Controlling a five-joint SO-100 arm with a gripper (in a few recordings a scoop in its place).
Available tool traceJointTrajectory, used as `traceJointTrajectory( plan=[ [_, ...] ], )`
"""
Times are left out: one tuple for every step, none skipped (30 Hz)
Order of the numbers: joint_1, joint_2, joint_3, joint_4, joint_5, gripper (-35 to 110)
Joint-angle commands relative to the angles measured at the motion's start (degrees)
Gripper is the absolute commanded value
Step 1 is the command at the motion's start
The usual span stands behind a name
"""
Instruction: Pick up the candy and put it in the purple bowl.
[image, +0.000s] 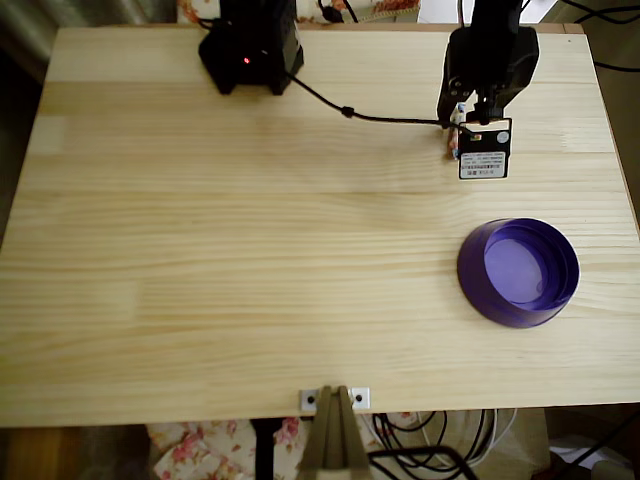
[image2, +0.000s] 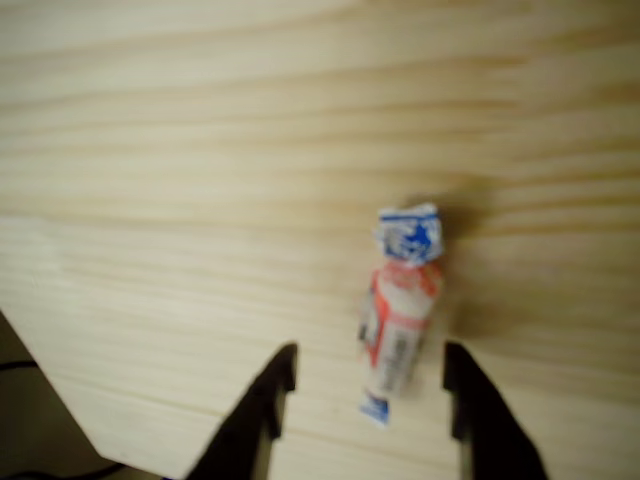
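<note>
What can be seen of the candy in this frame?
In the wrist view, the candy is a small wrapped sweet: white-pink body with red marks, blue-printed twisted ends. It lies flat on the wooden table, lengthwise between the open gripper fingers, nearer the right one; contact cannot be told.

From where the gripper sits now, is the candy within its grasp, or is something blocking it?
Probably yes. In the wrist view the gripper is open, with the candy lying on bare table partly between its fingertips, nearer the right one. Nothing blocks it.
</note>
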Motion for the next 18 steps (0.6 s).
traceJointTrajectory(
  plan=[
    [0.00,2.02,-2.90,-0.18,-0.09,23],
    [0.00,1.93,-2.81,-0.18,0.00,23],
    [0.00,1.85,-2.81,-0.18,0.00,23],
    [0.00,1.76,-2.81,-0.18,0.00,23],
    [0.00,1.67,-2.81,-0.09,0.00,22],
    [0.00,1.41,-2.81,0.00,0.00,22],
    [0.00,0.97,-2.81,0.09,0.00,22],
    [0.09,0.26,-2.81,0.09,0.18,22],
    [0.18,-0.53,-2.81,-0.09,0.26,21],
    [0.18,-1.32,-2.81,-0.44,0.35,21],
    [0.18,-2.11,-2.81,-0.70,0.35,20],
    [0.18,-2.72,-2.81,-0.88,0.70,20],
    [0.18,-2.81,-2.64,-1.05,1.14,20],
    [0.18,-2.55,-2.29,-1.41,1.32,20],
    [0.26,-2.46,-2.02,-1.58,1.32,20],
    [0.35,-2.46,-1.93,-1.67,1.32,19],
    [0.44,-2.46,-1.58,-2.11,1.32,18],
    [0.53,-2.37,-1.23,-2.72,1.49,16]
  ],
)
